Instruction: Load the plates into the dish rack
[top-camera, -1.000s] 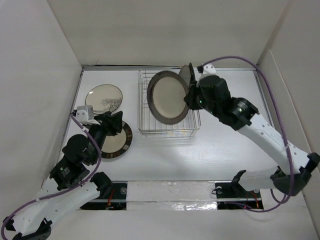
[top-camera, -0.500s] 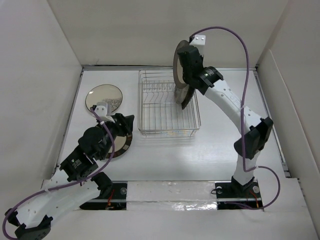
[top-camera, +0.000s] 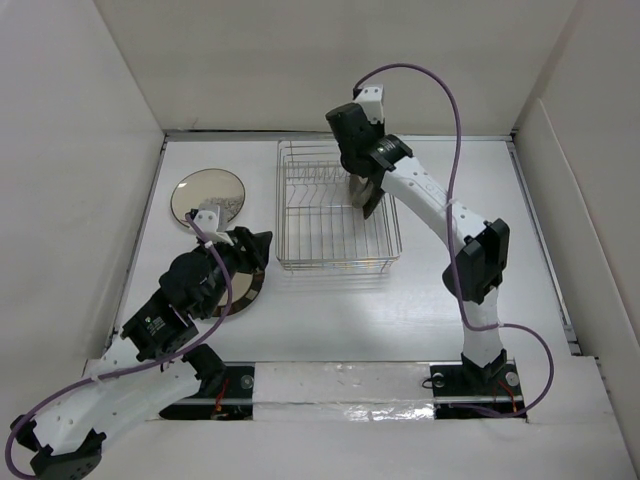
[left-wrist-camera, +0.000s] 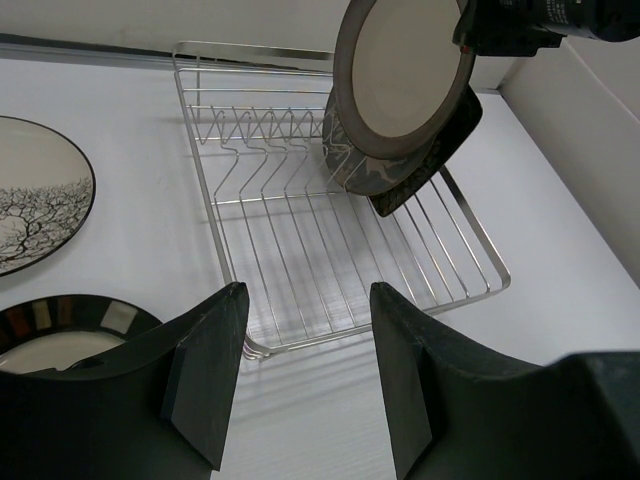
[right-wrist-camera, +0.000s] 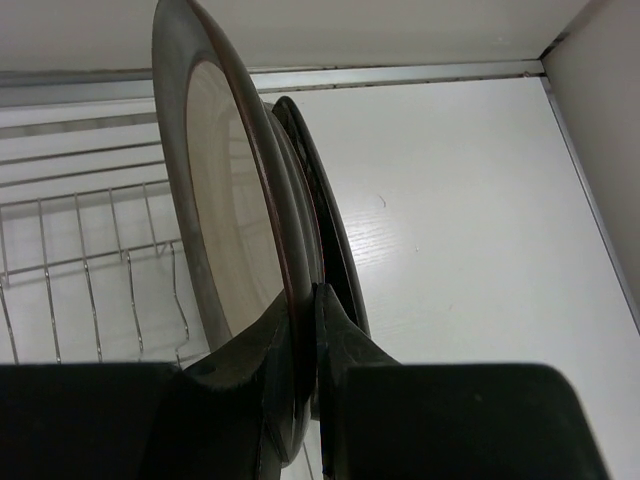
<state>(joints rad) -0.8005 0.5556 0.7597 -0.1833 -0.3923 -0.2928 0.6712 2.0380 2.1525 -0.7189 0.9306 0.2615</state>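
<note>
Loading is roughly at its midpoint on the white table (top-camera: 440, 290): of the five plates in sight, three are at the dish rack (top-camera: 330, 266) and two lie flat on the table to its left, not yet picked up.

Inside the wire rack, most of the prong rows stand bare. At its right end a dark rectangular plate (left-wrist-camera: 435, 150) stands on edge, tilted, a lower corner apparently resting on the wires. Just in front of it hangs the cream plate (left-wrist-camera: 405, 75) with a brown rim, upright, its lower edge still above the prongs. It is not yet seated. The right claw (right-wrist-camera: 306, 310) is pinching that plate by the rim at its side, one finger on each face.

Left of the rack, the tree-patterned plate (top-camera: 207, 195) sits near the far corner, well apart from both arms. The striped-rim plate (left-wrist-camera: 70, 320) lies nearer, directly under the left claw (left-wrist-camera: 305, 370), whose fingers are spread and hold nothing. Judging by that, it is likely the next to go.
</note>
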